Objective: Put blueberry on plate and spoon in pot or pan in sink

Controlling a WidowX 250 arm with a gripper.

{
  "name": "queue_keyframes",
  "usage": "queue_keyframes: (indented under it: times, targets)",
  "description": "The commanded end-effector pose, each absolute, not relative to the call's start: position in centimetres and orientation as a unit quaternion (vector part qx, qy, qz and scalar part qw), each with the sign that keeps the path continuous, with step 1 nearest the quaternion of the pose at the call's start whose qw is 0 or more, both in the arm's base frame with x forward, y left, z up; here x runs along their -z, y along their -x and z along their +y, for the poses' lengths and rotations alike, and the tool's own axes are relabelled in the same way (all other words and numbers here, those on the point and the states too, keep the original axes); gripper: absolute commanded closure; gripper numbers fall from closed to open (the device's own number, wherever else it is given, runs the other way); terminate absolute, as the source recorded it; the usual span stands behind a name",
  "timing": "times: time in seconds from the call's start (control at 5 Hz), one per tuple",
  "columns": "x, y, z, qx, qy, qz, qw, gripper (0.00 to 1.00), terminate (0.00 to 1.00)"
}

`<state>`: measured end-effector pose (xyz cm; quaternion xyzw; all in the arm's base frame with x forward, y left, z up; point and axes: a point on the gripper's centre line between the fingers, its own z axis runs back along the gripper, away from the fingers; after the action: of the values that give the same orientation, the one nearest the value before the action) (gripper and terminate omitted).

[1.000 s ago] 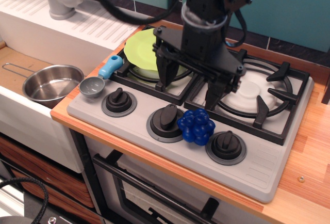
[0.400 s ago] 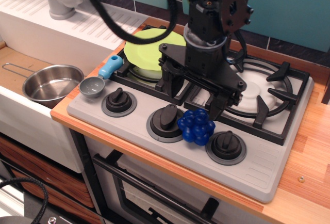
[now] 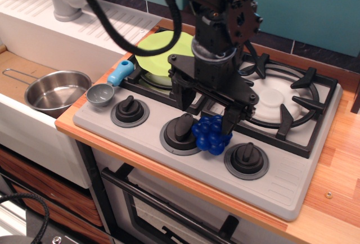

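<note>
The blueberry (image 3: 211, 136) sits on the grey front panel of the stove (image 3: 292, 193), between the middle knob (image 3: 181, 133) and the right knob (image 3: 246, 158), touching or almost touching the middle one. The gripper (image 3: 206, 113) hangs right over it with its two black fingers spread wide: one finger (image 3: 179, 95) stands behind the middle knob, the other (image 3: 230, 121) comes down at the berry's right rear edge. It holds nothing yet.

The plate (image 3: 163, 53) lies on the stove's back left burner, partly hidden behind the arm. The spoon (image 3: 108, 85) rests at the stove's left front corner, bowl toward the edge, blue handle pointing back. The pan (image 3: 56, 91) stands in the sink (image 3: 22, 121), left of the stove and below its level.

The grasp looks to be the step in hand, and it could fail in a few ways. The berry cluster is round and glossy, so fingers closing off-centre could squeeze it out forward, toward the stove's front edge and the floor. The left finger stands close to the middle knob and could catch on it instead of the berry. The right finger seems to be pressing on the berry's edge and may nudge it aside before the fingers close.
</note>
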<state>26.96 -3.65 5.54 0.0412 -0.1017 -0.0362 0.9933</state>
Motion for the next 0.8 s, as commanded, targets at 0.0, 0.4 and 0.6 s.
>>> queue_keyframes:
  times: [0.0, 0.4, 0.6]
  targets:
    - [-5.12, -27.08, -3.53, 0.028, -0.028, -0.112, 0.993, 0.00, 0.00]
    - [-4.30, -27.25, -3.53, 0.026, -0.017, -0.118, 0.992, 0.00, 0.00]
    - [-4.21, -27.47, -3.55, 0.024, -0.019, -0.116, 0.993, 1.00, 0.00]
